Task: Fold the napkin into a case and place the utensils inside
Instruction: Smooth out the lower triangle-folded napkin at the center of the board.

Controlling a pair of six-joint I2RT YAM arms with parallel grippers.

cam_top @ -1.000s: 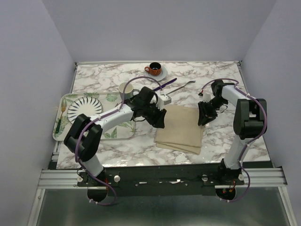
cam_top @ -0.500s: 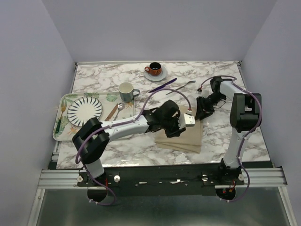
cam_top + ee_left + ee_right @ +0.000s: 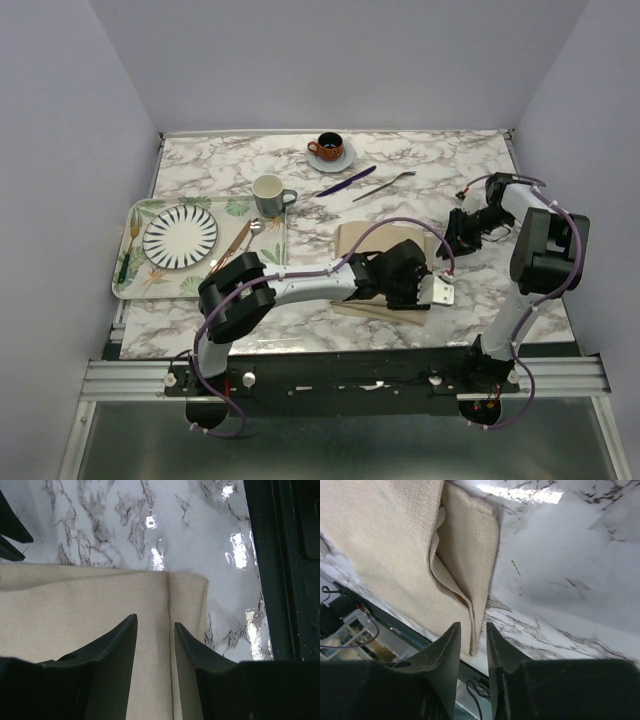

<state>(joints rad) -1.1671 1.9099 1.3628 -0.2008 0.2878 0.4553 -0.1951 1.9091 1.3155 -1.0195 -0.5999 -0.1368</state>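
Observation:
The beige napkin lies folded on the marble near the front edge. My left gripper reaches across it to its near right corner. In the left wrist view its jaws stand open over the napkin, one on each side of a fold line, holding nothing. My right gripper hovers just off the cloth's right edge. Its jaws stand narrowly open and empty, with the napkin's layered edge beyond them. The purple knife and silver fork lie behind the napkin.
A leaf-printed tray at the left holds a striped plate, a copper knife and a silver fork. A mug and a cup on a saucer stand at the back. The black front rail runs close to the napkin's corner.
My left arm swept from the napkin's far left corner across it to the near right corner. My right gripper drew back to the right, off the cloth.

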